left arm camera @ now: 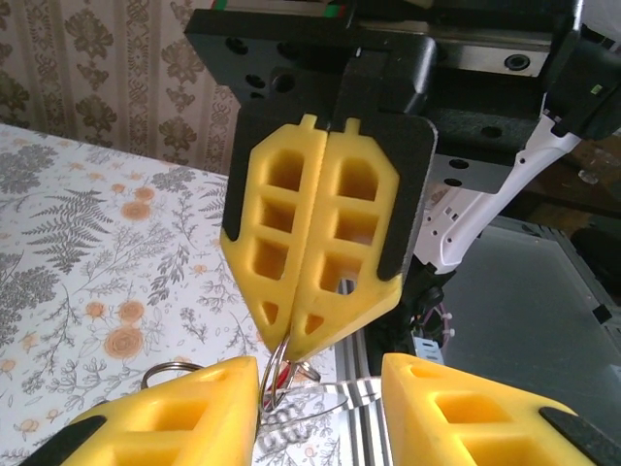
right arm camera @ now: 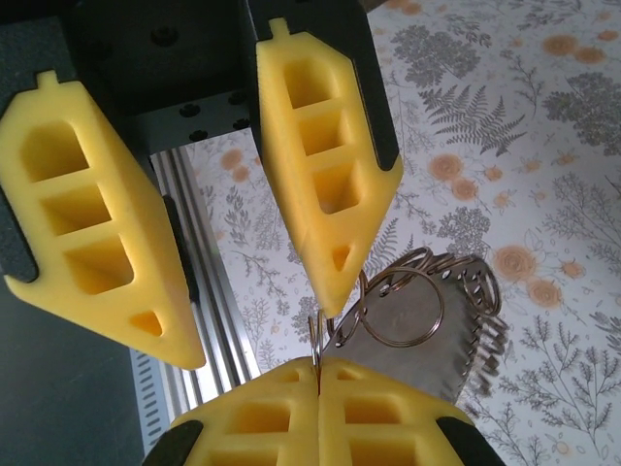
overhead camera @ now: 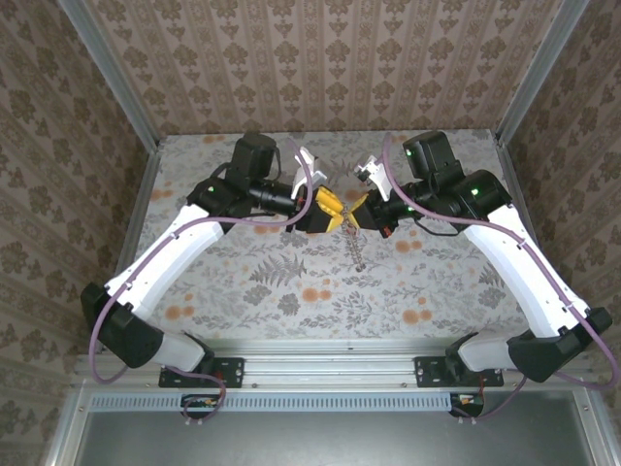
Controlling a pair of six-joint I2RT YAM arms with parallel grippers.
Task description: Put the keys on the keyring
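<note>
Pinching: the right gripper (right arm camera: 318,371) has its two yellow fingers pressed flat together on the keyring (right arm camera: 316,342). The thin dark wire rises edge-on out of the seam between them, at the lower middle of the right wrist view.
Right gripper from the other side: in the left wrist view it (left arm camera: 293,340) hangs point-down at the centre of the frame, fingers together. The keyring wire (left arm camera: 278,374) comes out just under its tips.
Left gripper: its fingers stand apart with nothing clamped between them. In the left wrist view (left arm camera: 320,374) they fill the lower left and lower right corners, and the right gripper's tips sit in the gap.
Left gripper in the right wrist view: its two fingers (right arm camera: 260,330) come down from the upper left and upper middle. The tip of the nearer one is just beside the keyring wire, and I cannot tell whether it touches.
Keyring place: held off the table (overhead camera: 291,282), between the two grippers at the centre of the top view.
Smaller wire loops: these (right arm camera: 403,275) overlap one another just right of the keyring, in the lower right of the right wrist view.
Flat silvery piece: this (right arm camera: 417,349) lies behind those loops, blurred. I cannot tell whether it is the key.
Top view: the left gripper (overhead camera: 335,216) and right gripper (overhead camera: 355,216) meet tip to tip at mid-frame. A slim dangling piece (overhead camera: 359,250) hangs just below them, too small to identify.
</note>
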